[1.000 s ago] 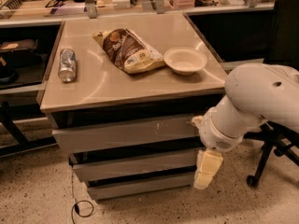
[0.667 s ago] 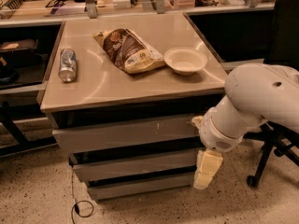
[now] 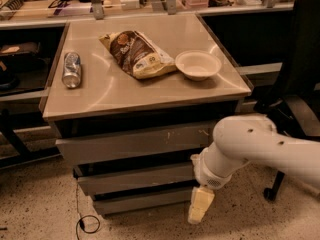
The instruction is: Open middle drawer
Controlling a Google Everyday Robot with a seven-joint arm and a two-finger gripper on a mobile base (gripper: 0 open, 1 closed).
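The cabinet under the tan table has three grey drawer fronts. The top front is tall with white scratch marks. The middle drawer is the plain flat front below it, with a dark gap above it. The thinner bottom front lies under that. My gripper hangs from the white arm, its cream fingers pointing down. It is at the right end of the middle and bottom fronts, close to the floor. It holds nothing that I can see.
On the table top lie a metal can, a brown snack bag and a white bowl. A black office chair stands at the right. A cable lies on the speckled floor. Cluttered shelves run behind.
The arm has dropped lower and swung left, bringing my gripper down closer to the right end of the lower drawer fronts. The drawers have not moved.
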